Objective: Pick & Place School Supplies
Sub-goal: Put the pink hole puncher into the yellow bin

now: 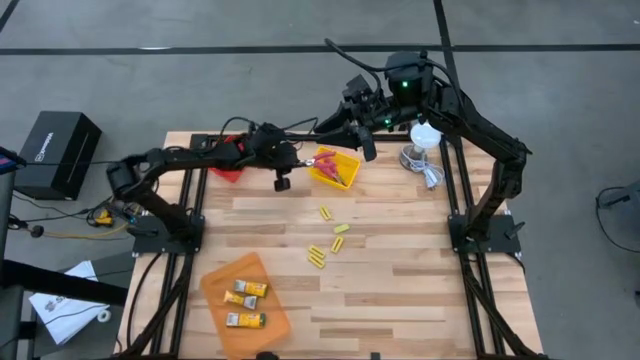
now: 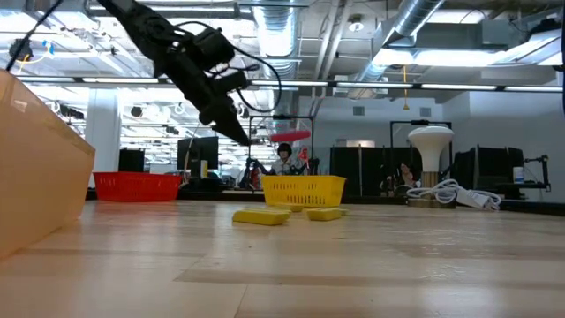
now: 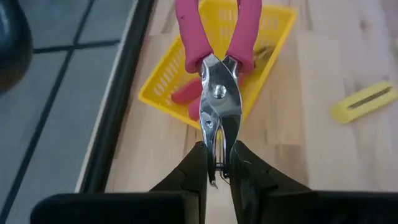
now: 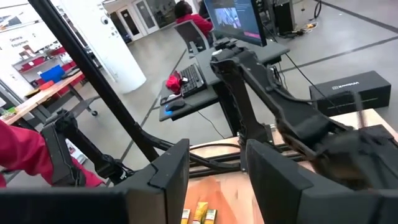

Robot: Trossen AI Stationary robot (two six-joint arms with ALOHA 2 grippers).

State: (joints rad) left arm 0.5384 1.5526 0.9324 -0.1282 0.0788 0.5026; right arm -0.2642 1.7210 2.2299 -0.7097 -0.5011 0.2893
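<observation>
My left gripper [image 3: 216, 177] is shut on a pair of pink-handled pliers [image 3: 219, 93], which it holds above the yellow tray [image 3: 281, 37] near the table's far edge. The tray has red-handled tools inside. In the high view the pliers [image 1: 322, 157] sit at the tray's [image 1: 340, 172] left rim. Several thin yellow sticks [image 1: 325, 212] lie flat mid-table. Three yellow-and-white packs [image 1: 245, 290] rest in the orange tray [image 1: 275, 315]. My right gripper [image 4: 217, 180] is open and raised just beyond the yellow tray, touching nothing. My left gripper pinches the pliers by their shut metal jaws, near the tips [image 3: 217, 163], between its two fingers [image 3: 194, 171]. The fingers lie along the tool. The pliers are lifted clear, with the pink handles [image 3: 245, 31] pointing away from the gripper over the yellow tray.
A red tray [image 1: 228, 172] lies under my left arm at the far-left part of the table. A white lamp-like object [image 1: 425, 135] with a cable [image 1: 432, 175] stands at the far right. Bare wood lies on the near-right part of the table [image 1: 400, 290].
</observation>
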